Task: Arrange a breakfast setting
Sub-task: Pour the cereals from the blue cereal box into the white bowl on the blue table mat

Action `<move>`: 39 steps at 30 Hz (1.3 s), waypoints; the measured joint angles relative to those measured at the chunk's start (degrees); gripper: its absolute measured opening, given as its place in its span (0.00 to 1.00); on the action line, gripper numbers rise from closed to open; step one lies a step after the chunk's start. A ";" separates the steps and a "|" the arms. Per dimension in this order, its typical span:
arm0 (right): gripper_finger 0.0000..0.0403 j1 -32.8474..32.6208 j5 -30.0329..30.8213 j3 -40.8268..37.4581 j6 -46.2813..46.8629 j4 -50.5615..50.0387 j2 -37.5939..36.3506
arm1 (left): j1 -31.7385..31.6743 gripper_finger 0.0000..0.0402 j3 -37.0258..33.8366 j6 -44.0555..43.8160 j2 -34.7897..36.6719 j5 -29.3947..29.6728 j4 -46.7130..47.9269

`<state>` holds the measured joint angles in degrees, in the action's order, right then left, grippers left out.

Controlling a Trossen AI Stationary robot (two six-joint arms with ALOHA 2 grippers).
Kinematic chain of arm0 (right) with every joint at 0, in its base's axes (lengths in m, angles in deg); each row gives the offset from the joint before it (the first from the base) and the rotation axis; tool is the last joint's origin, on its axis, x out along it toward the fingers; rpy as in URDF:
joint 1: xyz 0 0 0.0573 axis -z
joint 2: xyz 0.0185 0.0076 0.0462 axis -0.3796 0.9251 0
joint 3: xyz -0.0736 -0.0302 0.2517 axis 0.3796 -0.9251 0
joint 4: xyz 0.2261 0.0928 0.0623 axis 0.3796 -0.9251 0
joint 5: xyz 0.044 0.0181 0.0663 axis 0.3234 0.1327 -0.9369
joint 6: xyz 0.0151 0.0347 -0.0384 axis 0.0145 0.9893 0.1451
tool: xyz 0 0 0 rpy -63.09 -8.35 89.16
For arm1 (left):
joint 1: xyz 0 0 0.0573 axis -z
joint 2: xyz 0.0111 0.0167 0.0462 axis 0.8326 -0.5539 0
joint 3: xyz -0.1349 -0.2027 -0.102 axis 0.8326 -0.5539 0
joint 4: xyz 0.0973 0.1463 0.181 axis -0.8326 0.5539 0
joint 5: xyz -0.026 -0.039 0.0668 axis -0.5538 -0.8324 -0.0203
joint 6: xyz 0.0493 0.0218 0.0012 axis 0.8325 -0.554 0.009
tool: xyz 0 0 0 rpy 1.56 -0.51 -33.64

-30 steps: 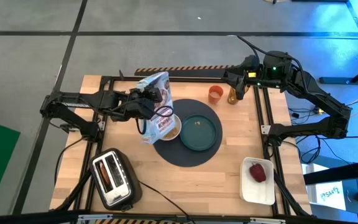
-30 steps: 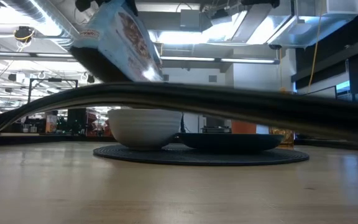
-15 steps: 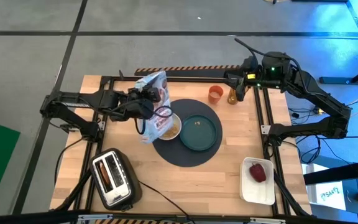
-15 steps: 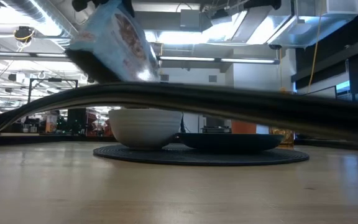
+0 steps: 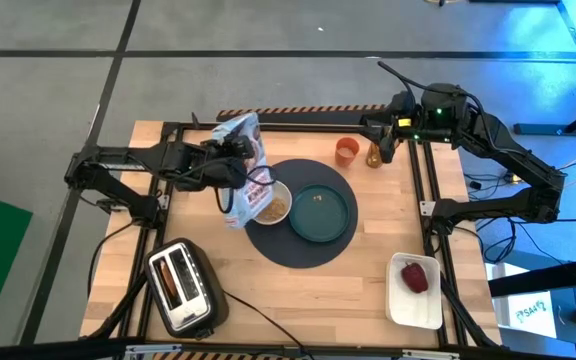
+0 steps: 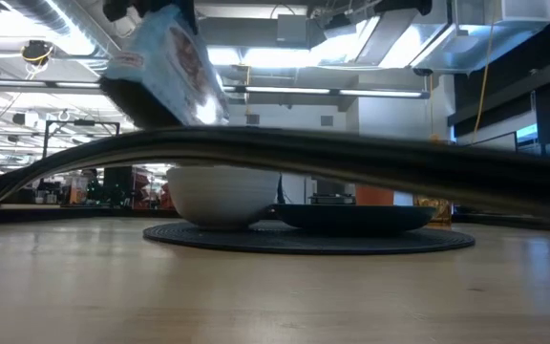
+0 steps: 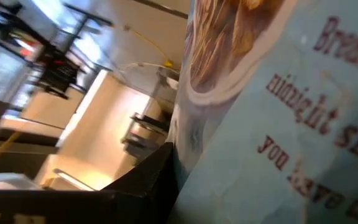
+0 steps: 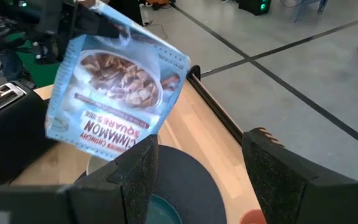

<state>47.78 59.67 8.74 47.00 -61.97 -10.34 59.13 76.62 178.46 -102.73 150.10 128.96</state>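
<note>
My left gripper [image 5: 230,160] is shut on a pale blue cereal bag [image 5: 244,172], held tipped above the left edge of the dark round mat [image 5: 303,245]. The bag also shows in the right wrist view [image 8: 114,93] with its print upside down. On the mat stand a small white bowl [image 5: 273,207] with cereal in it and a teal plate [image 5: 321,212]. A small orange cup [image 5: 347,151] stands behind the mat. My right gripper [image 8: 197,180] is open and empty at the far right, beside the cup. A red fruit [image 5: 415,277] lies in the white tray. The spoon does not show; bread shows in the toaster. My left gripper holds the cereal bag by its raised end [image 8: 82,28], coming at it from the table's left side. The bag hangs slanted below the fingers, print upside down, its lower end [image 5: 240,215] beside the bowl's left rim, clear of the table. The bag hides the pinch itself.
A silver-black toaster [image 5: 183,287] stands at the near left. A white rectangular tray [image 5: 408,305] lies at the near right. A dark cable [image 6: 351,158] arches across the low view in front of the mat. There is bare wood in front of the mat.
My left gripper has drawn back toward the table's left edge with the cereal bag. The bag, which hung over the bowl, now stands to the bowl's left, and the cereal in the bowl shows from above.
</note>
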 joint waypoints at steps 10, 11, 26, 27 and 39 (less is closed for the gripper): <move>0.56 0.00 -0.27 0.00 0.07 0.51 -0.02 | -0.02 0.35 0.02 -7.74 0.42 0.11 2.64; 0.56 0.00 -0.27 0.00 0.07 0.50 -0.02 | 0.00 0.35 0.02 -8.53 0.42 0.03 2.64; 0.56 0.00 -0.90 0.00 0.55 0.41 -0.02 | -0.05 0.35 0.01 -31.78 1.65 -2.69 14.34; 0.56 0.00 -0.91 0.00 0.55 0.43 -0.02 | -0.12 0.35 0.01 -34.73 2.01 -4.17 15.51; 0.56 0.00 -1.39 0.00 1.30 2.56 -0.04 | -2.53 0.35 -0.09 -61.78 8.19 -19.39 20.24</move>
<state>47.78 58.28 8.74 48.29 -59.41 -10.38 56.60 76.54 116.68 -94.54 130.71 149.20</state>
